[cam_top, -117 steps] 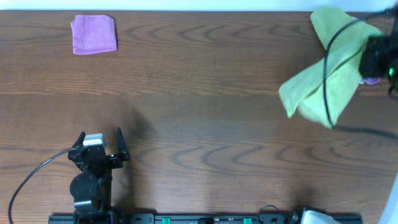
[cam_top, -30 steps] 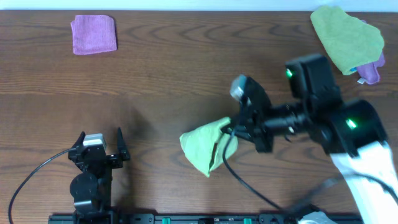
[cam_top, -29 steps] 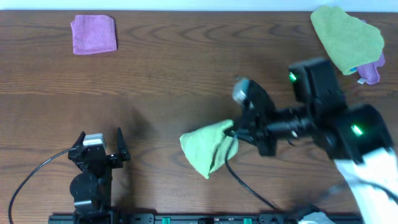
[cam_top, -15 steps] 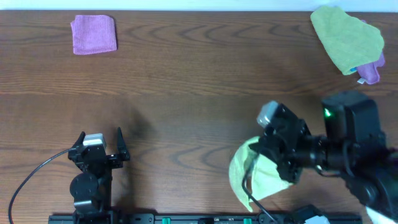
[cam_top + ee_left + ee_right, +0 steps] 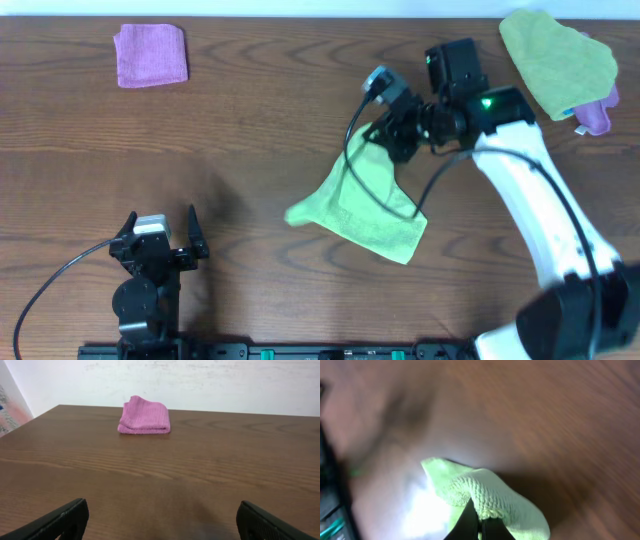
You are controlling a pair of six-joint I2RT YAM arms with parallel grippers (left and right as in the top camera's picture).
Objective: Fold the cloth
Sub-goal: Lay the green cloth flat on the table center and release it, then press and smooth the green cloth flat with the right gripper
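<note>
The cloth [image 5: 365,210] lies a little right of the table's middle in the overhead view, a loose, rumpled lime-green sheet. Its top corner is drawn up to a narrow point at 12 o'clock. The rest fans out from there toward 6 and 7 o'clock, with one tip reaching out at 8 o'clock and a broader corner at 5 o'clock.

That raised corner is pinched by the right gripper [image 5: 374,140], so the cloth trails away from the fingers toward 6 o'clock. The arm itself runs off toward 4 o'clock. A black cable loops across the upper part of the fabric.

The right wrist view is blurred, but it shows the right gripper [image 5: 480,521] clamped on a bunched edge of the cloth [image 5: 485,494].

The left gripper [image 5: 162,220] sits at 8 o'clock from the cloth, well apart from it, with its jaws spread wide and nothing between them. Its own camera shows bare table [image 5: 200,485] between its fingers [image 5: 55,522].

A folded purple cloth [image 5: 151,55] lies at the far left corner, at 10 o'clock. A duller green cloth [image 5: 558,58] lies at the far right, at 2 o'clock.
</note>
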